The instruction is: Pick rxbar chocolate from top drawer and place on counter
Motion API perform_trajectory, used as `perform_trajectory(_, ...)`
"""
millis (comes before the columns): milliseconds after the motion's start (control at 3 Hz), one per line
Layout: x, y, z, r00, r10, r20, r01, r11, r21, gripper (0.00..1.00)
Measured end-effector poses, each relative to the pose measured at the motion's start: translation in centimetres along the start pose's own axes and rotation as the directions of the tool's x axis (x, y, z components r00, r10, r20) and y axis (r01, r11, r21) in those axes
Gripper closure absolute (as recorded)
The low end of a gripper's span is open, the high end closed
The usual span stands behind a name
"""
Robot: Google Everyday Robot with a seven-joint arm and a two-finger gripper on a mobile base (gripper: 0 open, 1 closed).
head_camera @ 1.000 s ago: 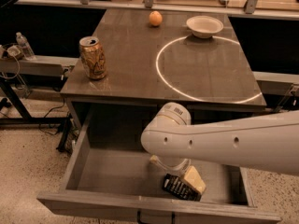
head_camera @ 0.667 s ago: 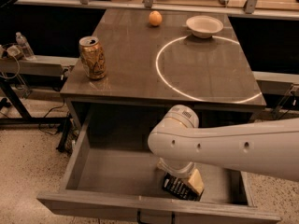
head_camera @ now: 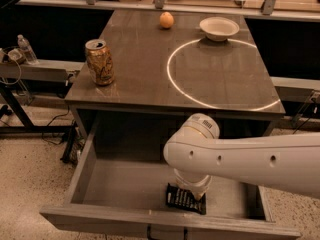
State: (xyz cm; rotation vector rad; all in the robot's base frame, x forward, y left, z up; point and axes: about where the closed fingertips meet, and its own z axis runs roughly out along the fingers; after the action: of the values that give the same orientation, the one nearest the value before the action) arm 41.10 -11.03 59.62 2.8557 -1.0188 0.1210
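The top drawer (head_camera: 90,156) is pulled out wide below the counter (head_camera: 135,74). Inside it, near the front right, lies the rxbar chocolate (head_camera: 181,199), a small black wrapper with white lettering. My white arm reaches in from the right and bends down into the drawer. The gripper (head_camera: 196,193) is at the end of the wrist, right over the bar's right half and visible below the wrist housing. Part of the bar is covered by it.
On the counter stand a gold soda can (head_camera: 100,62) at the left, an orange (head_camera: 166,20) and a white bowl (head_camera: 218,28) at the back. A white circle (head_camera: 220,74) is marked on the top. A water bottle (head_camera: 26,49) stands on a shelf at the left.
The arm has swung to the right and lowered, so the wrist now sits directly on top of the bar. The pale gripper part seen beside the bar earlier has now moved inward as the gripper closes.
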Motion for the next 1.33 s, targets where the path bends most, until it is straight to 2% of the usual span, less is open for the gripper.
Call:
perform_trajectory(333,0.0,0.0,-0.3,1.0,0.0,0.0,0.0,1.0,0.0,0.96)
perform_trajectory(667,-0.6,-2.3,-1.5,0.999,-0.047,-0.006,0.047,0.9982,0.037,1.0)
perform_trajectory(1000,-1.4,-6.6,-5.3,0.991,-0.122,-0.045,0.126,0.9878,0.091,1.0)
perform_trajectory(1333,-0.9,-8.9,-10.7,0.984,-0.129,-0.121,0.145,0.9799,0.137,1.0)
